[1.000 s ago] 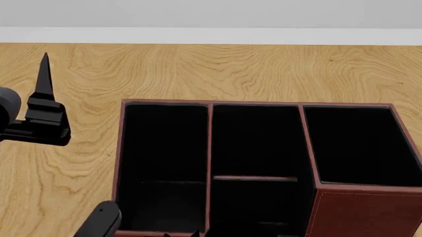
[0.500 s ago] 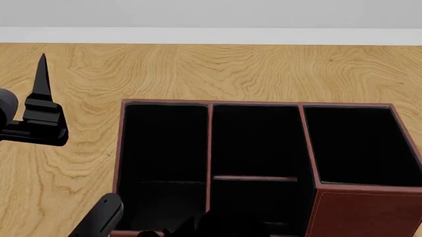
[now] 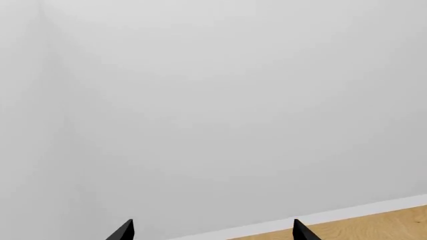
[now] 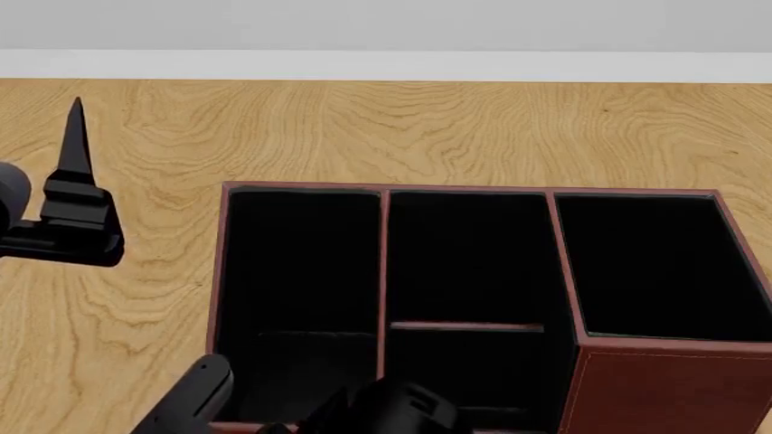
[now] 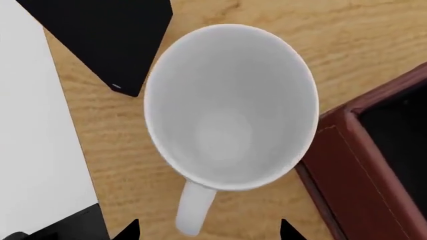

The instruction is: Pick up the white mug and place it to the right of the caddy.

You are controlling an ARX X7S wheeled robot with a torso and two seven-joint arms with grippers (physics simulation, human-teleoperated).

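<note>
closest to us in the right wrist view, our right gripper (image 5: 208, 231) shows only its two black fingertips (image 5: 127, 230), set well apart and closed on nothing, so it is open. just beyond the tips stands the white mug (image 5: 230, 107), upright with its mouth facing the camera and its loop handle (image 5: 193, 210) pointing back into the gap between the fingers; whether the tips touch it we cannot tell. to one side of the fingers the mug's rim sits just beside a corner of the caddy (image 5: 373, 165), touching or nearly so. to the other side lies a thin black book (image 5: 100, 35) with white pages (image 5: 33, 140), on the wooden table (image 5: 333, 45). in the head view the caddy (image 4: 476, 307) fills the near table (image 4: 399, 127), its four black-lined compartments open upward, with dark right arm parts at the lower edge. our left gripper (image 4: 75, 194) hangs well apart to the caddy's left, one pointed finger up; in the left wrist view its two tips (image 3: 123, 231) are spread apart, open, aimed at a pale wall (image 3: 220, 100).
</note>
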